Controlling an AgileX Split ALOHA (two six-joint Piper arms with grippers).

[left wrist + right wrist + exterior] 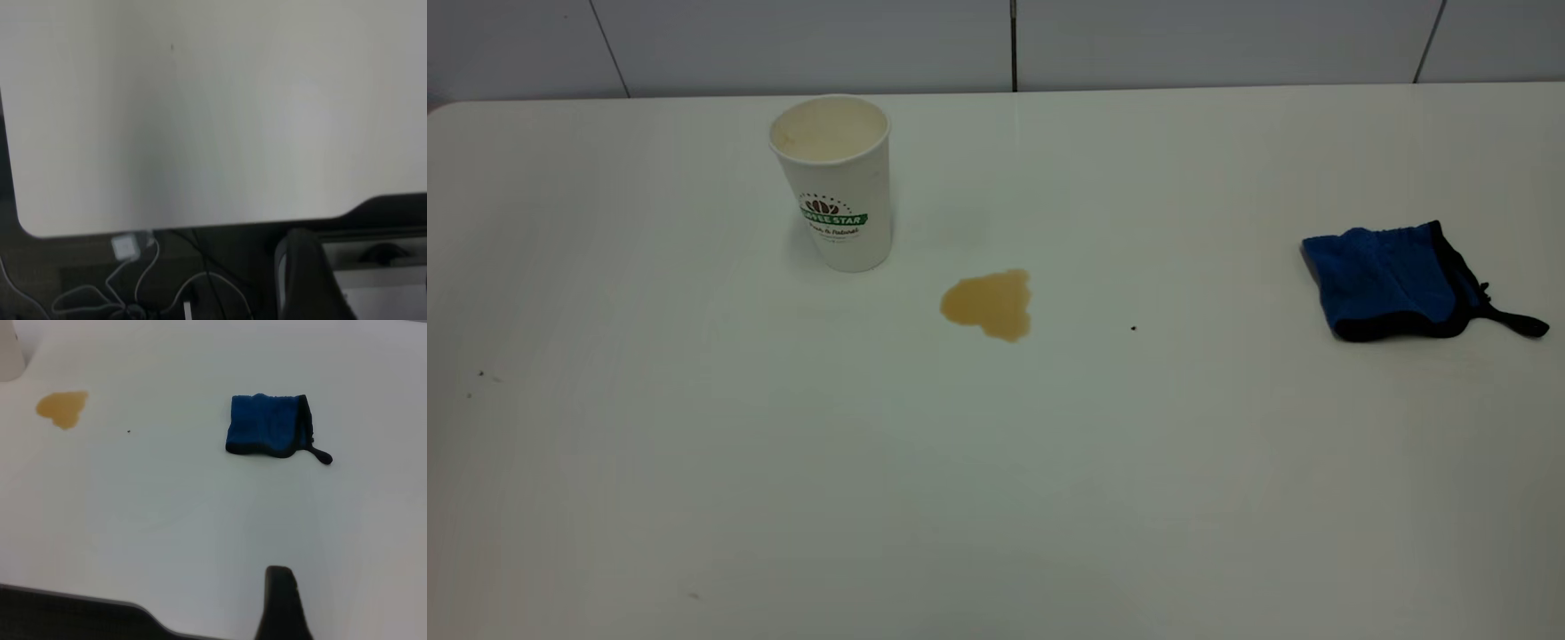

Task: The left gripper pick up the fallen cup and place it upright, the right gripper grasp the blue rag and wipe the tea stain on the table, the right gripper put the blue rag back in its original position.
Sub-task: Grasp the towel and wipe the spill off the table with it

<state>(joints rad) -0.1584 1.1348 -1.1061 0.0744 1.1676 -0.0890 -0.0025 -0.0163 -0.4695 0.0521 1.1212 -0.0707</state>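
The white paper cup [836,182] with the green "COFFEE STAR" band stands upright at the back left of the off-white table [996,498]. The light-brown tea stain [989,304] lies just to its right and nearer the front. The blue rag [1392,281] with black trim lies folded at the far right. Neither gripper is in the exterior view. The right wrist view shows part of my right gripper [281,603] over bare table, well short of the rag [268,425], with the stain [62,408] farther off. Part of my left gripper [308,280] shows beyond the table's edge [187,223], and the cup is out of that view.
A tiny dark speck [1134,328] lies between stain and rag. A rounded table corner [27,227] shows in the left wrist view, with white cables [133,280] below it. A tiled wall [996,44] runs behind the table.
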